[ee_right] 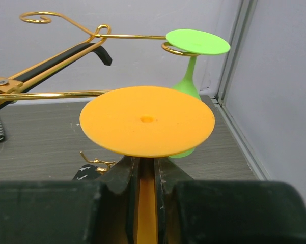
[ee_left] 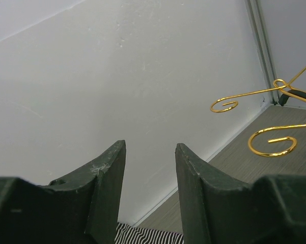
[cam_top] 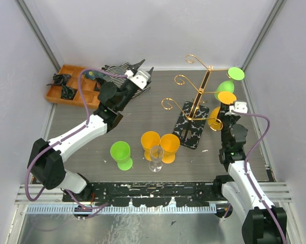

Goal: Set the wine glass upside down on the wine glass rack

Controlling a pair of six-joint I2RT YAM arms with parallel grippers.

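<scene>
The gold wire wine glass rack (cam_top: 199, 96) stands on its black speckled base (cam_top: 191, 127) right of centre. A green wine glass (cam_top: 229, 82) hangs upside down from its right arm, also in the right wrist view (ee_right: 193, 51). My right gripper (cam_top: 225, 113) is shut on the stem of an orange wine glass (ee_right: 146, 121) held upside down, foot up, beside the rack's right arms. My left gripper (ee_left: 150, 152) is open and empty, raised at the back left. A clear wine glass (cam_top: 156, 157), two orange ones (cam_top: 159, 142) and a green one (cam_top: 121, 153) stand upright at the front.
An orange-brown tray (cam_top: 74, 85) with dark items sits at the back left. A striped cloth (cam_top: 123, 71) lies behind the left gripper. Grey walls close the back and sides. The rack's scroll arms (ee_left: 229, 104) reach toward the left gripper.
</scene>
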